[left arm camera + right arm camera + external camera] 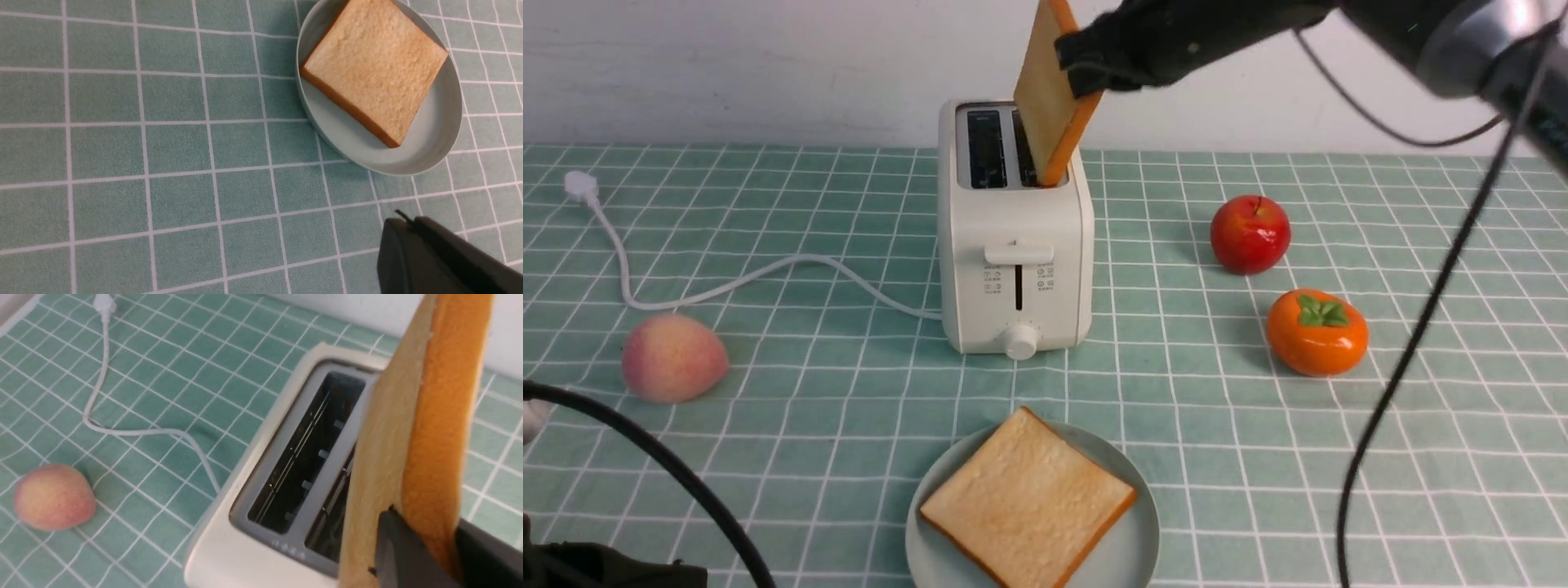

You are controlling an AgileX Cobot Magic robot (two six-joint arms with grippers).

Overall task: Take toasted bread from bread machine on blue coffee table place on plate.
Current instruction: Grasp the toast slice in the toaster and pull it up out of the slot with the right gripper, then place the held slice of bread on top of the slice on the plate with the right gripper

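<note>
The cream-white bread machine (pixel 1013 269) stands mid-table on the blue coffee table (pixel 809 425). My right gripper (pixel 1086 61) is shut on a slice of toasted bread (pixel 1045 98), held tilted, its lower corner still at the right slot. The right wrist view shows the fingers clamping this slice (pixel 408 416) beside the empty left slot of the bread machine (pixel 261 522). A second slice (pixel 1025 502) lies flat on the plate (pixel 1135 555) in front. My left gripper (pixel 402 222) hovers shut and empty near the plate (pixel 433 139) and its slice (pixel 374 67).
A peach (pixel 672 358) lies left of the bread machine and its white cord (pixel 727 282) runs to a plug (pixel 580 186). A red apple (pixel 1250 233) and an orange persimmon (pixel 1316 331) sit to the right. My right arm's black cable (pixel 1421 327) hangs there.
</note>
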